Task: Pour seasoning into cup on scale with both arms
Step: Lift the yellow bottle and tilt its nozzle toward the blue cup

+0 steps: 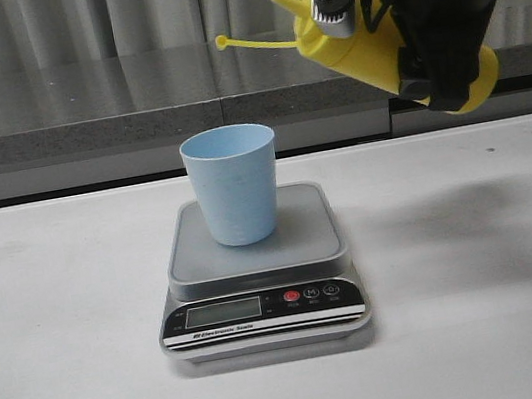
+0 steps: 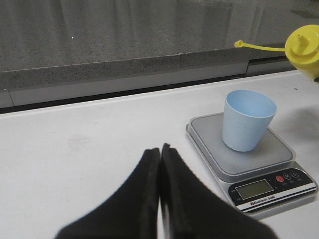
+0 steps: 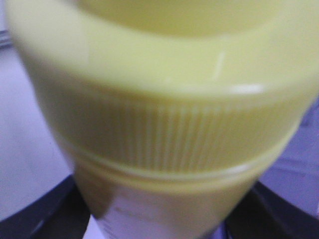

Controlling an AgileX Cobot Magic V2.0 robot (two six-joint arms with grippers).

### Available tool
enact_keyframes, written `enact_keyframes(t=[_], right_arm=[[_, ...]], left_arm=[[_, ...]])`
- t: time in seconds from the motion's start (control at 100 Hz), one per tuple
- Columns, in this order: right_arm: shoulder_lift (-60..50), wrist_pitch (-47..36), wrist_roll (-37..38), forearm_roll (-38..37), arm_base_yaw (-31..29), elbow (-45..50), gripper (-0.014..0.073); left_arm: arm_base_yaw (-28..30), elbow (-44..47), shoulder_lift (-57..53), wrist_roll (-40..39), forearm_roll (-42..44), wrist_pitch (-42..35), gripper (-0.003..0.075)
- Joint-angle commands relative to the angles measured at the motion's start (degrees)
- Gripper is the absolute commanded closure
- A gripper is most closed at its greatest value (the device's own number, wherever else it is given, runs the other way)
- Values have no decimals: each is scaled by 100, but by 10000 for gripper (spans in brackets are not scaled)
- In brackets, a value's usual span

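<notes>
The pale blue cup (image 1: 233,184) stands upright on the silver-grey scale (image 1: 195,261) in the middle of the table; both show in the left wrist view, the cup (image 2: 248,119) on the scale (image 2: 271,154). My right gripper (image 1: 412,35) is shut on the yellow seasoning bottle (image 1: 363,47), held in the air up and to the right of the cup, tilted with its nozzle toward the cup and its cap strap sticking out left. The bottle (image 3: 159,119) fills the right wrist view. My left gripper (image 2: 160,149) is shut and empty, high over the table left of the scale.
A grey stone ledge (image 1: 83,127) runs along the back of the white table (image 1: 71,372). The scale's black panel with its red button (image 1: 292,298) faces the front edge.
</notes>
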Motion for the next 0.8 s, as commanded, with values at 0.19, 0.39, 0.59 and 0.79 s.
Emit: enact_keyframes(t=[0.19,0.39,0.59,0.79], right_arm=[[-286,266,-31,-2233,321,-211,258],[-197,1054,-14,-2830,321,-211,258],[-154,1141,270,-3596,364,-215,258],[155,1504,347,-4010,666,-474,258]], left_arm=[[3,-156,39,-29,-78,-435,741],[3,-156,39,-29,-78,-435,741],[3,-156,39,-29,-78,-435,741],[3,-156,39,-29,-78,-435,741]])
